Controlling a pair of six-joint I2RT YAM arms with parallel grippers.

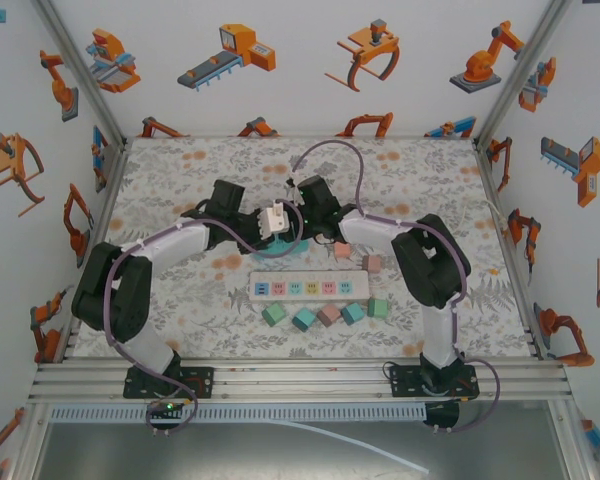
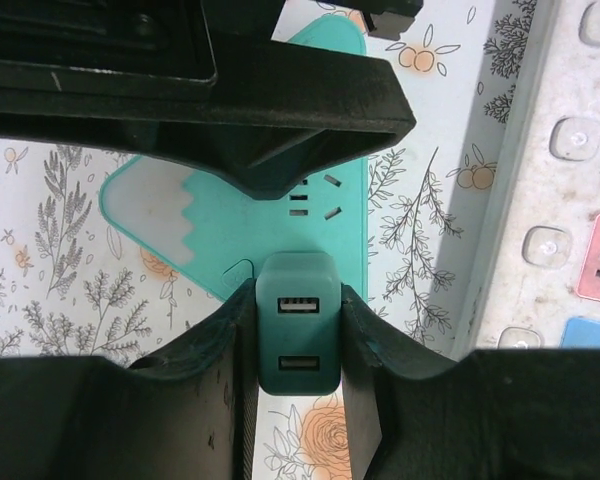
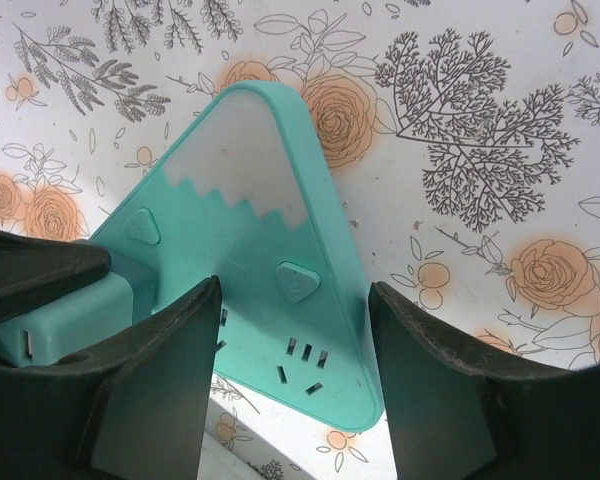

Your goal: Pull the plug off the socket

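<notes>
Plug (image 2: 298, 335) is a small block of smooth teal plastic with rounded corners, and its outer face carries two USB openings, one above the other. It sits in the socket (image 2: 325, 205) near the middle of the table, between the two arms. The left gripper (image 2: 297, 292) is clenched on it, with the matte black fingers (image 2: 235, 350) pressing its two side faces. The socket is a flat triangle with rounded corners. It is mostly teal plastic, with one frosted white corner that meets the teal in a zigzag line, and it has small slots for pins and two little triangular buttons. In the right wrist view the plug (image 3: 65, 320) stands out from the left side of the socket (image 3: 310, 230). The right gripper (image 3: 292, 370) grasps the socket with one dark finger (image 3: 165, 390) on each side of its body. A shadow lies under the socket, so it seems to be raised a little off the cloth. The table (image 1: 430, 170) has a pale cover printed with grey leaves and orange flowers. Nearer to the arm bases lies a long white power strip (image 1: 310, 287) with pink and blue outlets. A row of small blocks (image 1: 325, 314) in green, teal and pink lies just beside it. The white walls (image 1: 300, 90) show orange pictures of robot arms.
</notes>
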